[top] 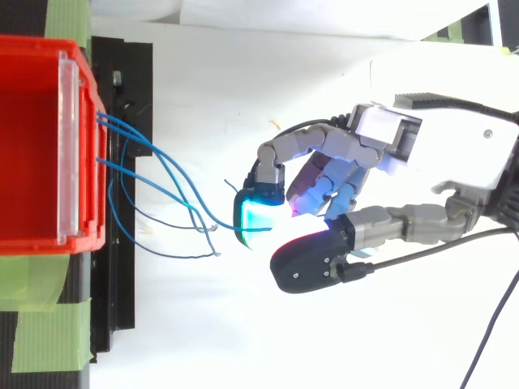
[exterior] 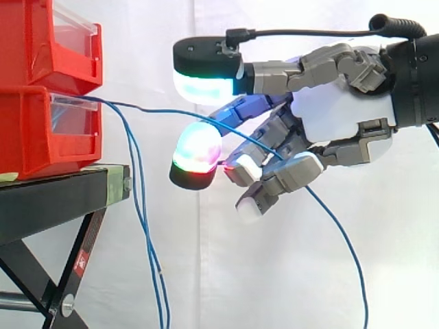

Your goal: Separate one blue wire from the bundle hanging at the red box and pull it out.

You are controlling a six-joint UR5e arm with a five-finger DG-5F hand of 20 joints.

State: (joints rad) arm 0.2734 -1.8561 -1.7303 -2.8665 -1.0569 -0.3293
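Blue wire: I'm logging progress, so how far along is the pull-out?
Done: one wire stands apart from the bundle, which hangs by the red box. In hand: it runs between the still-open thumb and the curled fingers, and its far length droops past the palm. Left: its near end reaches the box's edge, so it is not yet pulled out.

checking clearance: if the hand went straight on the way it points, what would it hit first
The hand would probably meet the loose blue wires hanging before the lower red bin, then the bin; depth is unclear.
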